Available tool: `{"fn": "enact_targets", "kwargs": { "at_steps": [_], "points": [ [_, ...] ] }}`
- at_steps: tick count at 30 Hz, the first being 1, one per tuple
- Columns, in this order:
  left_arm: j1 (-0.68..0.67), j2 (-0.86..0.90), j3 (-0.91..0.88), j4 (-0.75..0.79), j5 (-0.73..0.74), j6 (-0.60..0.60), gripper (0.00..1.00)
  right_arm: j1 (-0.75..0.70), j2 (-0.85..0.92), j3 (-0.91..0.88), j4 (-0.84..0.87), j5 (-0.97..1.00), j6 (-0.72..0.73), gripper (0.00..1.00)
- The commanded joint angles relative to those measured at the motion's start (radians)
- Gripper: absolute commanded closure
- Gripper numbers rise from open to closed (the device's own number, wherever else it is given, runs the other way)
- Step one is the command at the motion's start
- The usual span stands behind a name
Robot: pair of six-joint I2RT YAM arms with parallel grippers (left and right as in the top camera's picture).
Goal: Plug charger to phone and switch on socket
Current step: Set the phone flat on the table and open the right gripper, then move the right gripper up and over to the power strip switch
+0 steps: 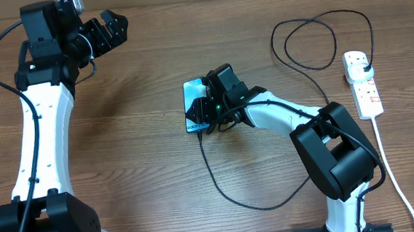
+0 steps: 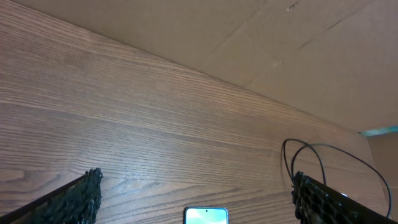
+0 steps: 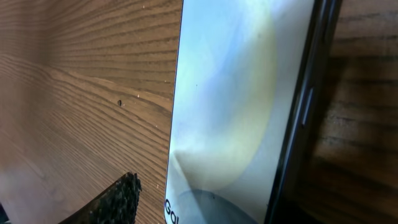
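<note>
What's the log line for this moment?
left pincer: open, away from phone | right pincer: low over phone, grip unclear | charger: plug in socket, tip hidden

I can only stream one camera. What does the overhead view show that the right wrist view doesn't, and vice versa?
Only overhead: the socket, the charger looping across the table, and both arms. Only right wrist: the phone up close, its side button visible. Both: the phone, screen up, on the wooden table.

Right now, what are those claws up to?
Left claw open, away from phone. Right claw low over phone, grip unclear. Charger cable trails from there; nothing blocking.
</note>
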Motion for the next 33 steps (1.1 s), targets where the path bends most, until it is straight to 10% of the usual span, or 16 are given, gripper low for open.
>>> {"fn": "enact_targets", "kwargs": {
  "at_steps": [1,24,33],
  "points": [
    [0.0,-0.013,0.015,0.0,-0.01,0.019,0.0,-0.003,0.008,-0.003,-0.006,0.091,-0.007,0.42],
    [0.0,-0.013,0.015,0.0,-0.01,0.02,0.0,-0.006,0.005,0.001,-0.008,0.116,-0.003,0.27],
    [0.0,-0.013,0.015,0.0,-0.01,0.019,0.0,-0.094,-0.04,0.235,-0.42,0.161,-0.09,0.24]
  ]
}}
